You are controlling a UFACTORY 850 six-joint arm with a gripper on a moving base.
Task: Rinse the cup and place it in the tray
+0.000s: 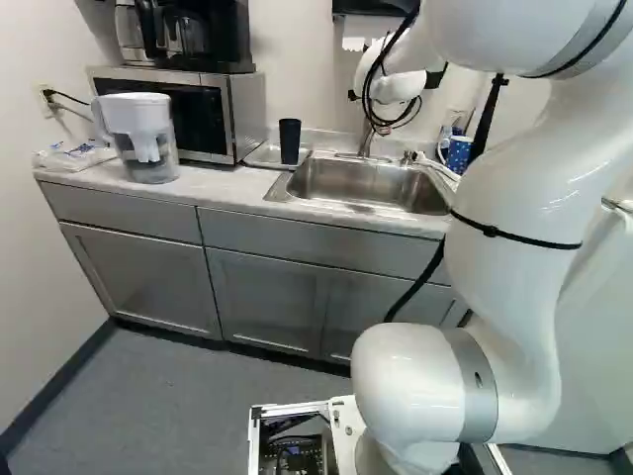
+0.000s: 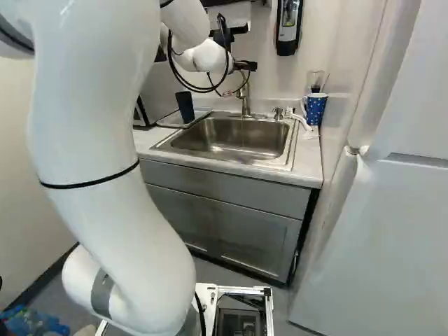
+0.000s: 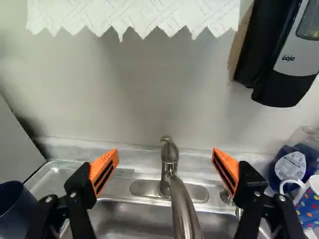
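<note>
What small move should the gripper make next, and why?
Probably ease ahead until the open gripper straddles the faucet lever, ready to work it: the lever stands ahead, roughly midway between the fingers, while the cup already stands in the tray, off to one side. I can't tell whether water is running.

Pale countertop [image 1: 226,188] with inset sink [image 1: 366,176] — plastic packet [image 1: 74,156], water pitcher [image 1: 146,134], microwave [image 1: 203,114], tray [image 1: 261,155], spotted blue mug [image 2: 316,108], small white item [image 2: 300,120]

The white arm [image 1: 524,218] arches forward, its pincer [image 2: 245,66] spread, 2 fingers [image 3: 103,172] wide apart.
</note>
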